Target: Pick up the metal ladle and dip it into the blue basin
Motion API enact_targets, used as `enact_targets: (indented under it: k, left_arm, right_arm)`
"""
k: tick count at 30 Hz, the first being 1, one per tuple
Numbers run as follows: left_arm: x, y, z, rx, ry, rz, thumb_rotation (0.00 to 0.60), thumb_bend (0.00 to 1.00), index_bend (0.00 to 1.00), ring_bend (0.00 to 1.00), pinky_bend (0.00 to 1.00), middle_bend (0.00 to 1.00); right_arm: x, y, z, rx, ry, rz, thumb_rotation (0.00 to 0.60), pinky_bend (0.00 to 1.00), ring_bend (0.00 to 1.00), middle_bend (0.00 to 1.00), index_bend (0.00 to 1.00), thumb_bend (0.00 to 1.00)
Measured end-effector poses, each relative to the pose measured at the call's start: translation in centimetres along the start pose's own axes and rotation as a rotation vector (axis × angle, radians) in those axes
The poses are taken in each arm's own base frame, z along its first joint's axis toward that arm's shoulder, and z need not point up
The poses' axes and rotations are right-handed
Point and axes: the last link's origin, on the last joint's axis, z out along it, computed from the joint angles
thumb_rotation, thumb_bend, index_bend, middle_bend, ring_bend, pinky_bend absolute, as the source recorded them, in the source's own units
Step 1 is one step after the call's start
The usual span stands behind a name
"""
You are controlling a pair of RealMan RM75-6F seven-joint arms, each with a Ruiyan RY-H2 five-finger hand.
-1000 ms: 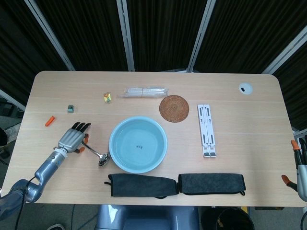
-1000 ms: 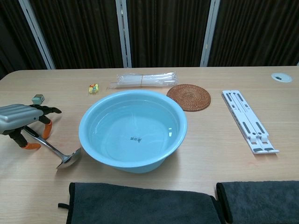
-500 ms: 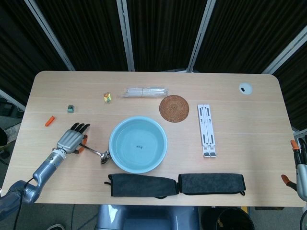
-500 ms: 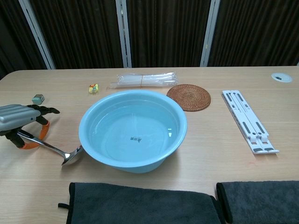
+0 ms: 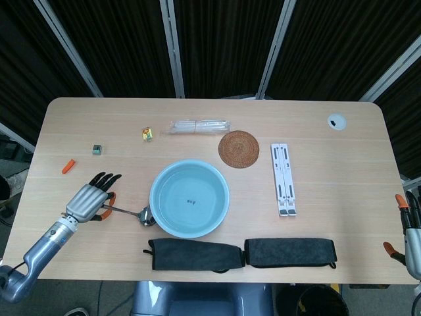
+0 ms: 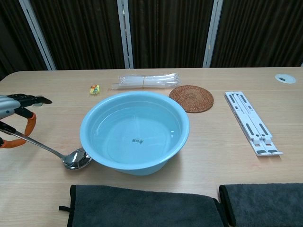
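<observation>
Left hand [image 5: 88,200] gripping metal ladle [image 6: 71,157], bowl beside blue basin [image 5: 189,198]; right hand [image 5: 411,232] open and empty

A pale blue round plastic basin [image 6: 135,130], a shiny silver metal ladle [image 6: 71,158], two charcoal folded cloths [image 5: 195,254], a brown woven round coaster [image 5: 239,149].

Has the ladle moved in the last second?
Yes. The left hand holds the ladle, and in the chest view its bowl has lifted and now faces up beside the basin wall.
</observation>
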Motion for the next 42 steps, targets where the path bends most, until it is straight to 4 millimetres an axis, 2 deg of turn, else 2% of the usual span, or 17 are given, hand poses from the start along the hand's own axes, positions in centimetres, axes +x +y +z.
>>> enact_targets:
  k: [4, 12, 28, 33, 42]
  left_arm:
    - [0.7, 0.2, -2.0, -0.014, 0.016, 0.008, 0.6, 0.56, 0.63, 0.0, 0.0, 0.0]
    - [1.7, 1.2, -4.1, -0.044, 0.057, 0.014, 0.6, 0.56, 0.63, 0.0, 0.0, 0.0]
    - [5.4, 5.2, -9.1, -0.215, 0.082, -0.027, 0.6, 0.56, 0.63, 0.0, 0.0, 0.0]
    - [6.8, 5.7, -9.1, -0.23, 0.11, -0.03, 0.6, 0.56, 0.64, 0.0, 0.0, 0.0]
    - [8.6, 4.9, -6.3, -0.167, 0.115, -0.014, 0.6, 0.56, 0.64, 0.0, 0.0, 0.0]
  right_arm:
    - [0.2, 0.0, -0.1, 0.001, 0.005, 0.006, 0.6, 0.0, 0.0, 0.0, 0.0, 0.0]
    - [0.2, 0.1, -0.1, 0.004, -0.001, 0.015, 0.6, 0.0, 0.0, 0.0, 0.0, 0.0]
    - [1.0, 0.2, -0.9, 0.038, 0.007, 0.06, 0.6, 0.0, 0.0, 0.0, 0.0, 0.0]
    - [1.3, 0.3, -1.2, 0.047, 0.015, 0.072, 0.6, 0.0, 0.0, 0.0, 0.0, 0.0]
    - [1.4, 0.6, -1.2, 0.04, 0.017, 0.075, 0.6, 0.0, 0.0, 0.0, 0.0, 0.0]
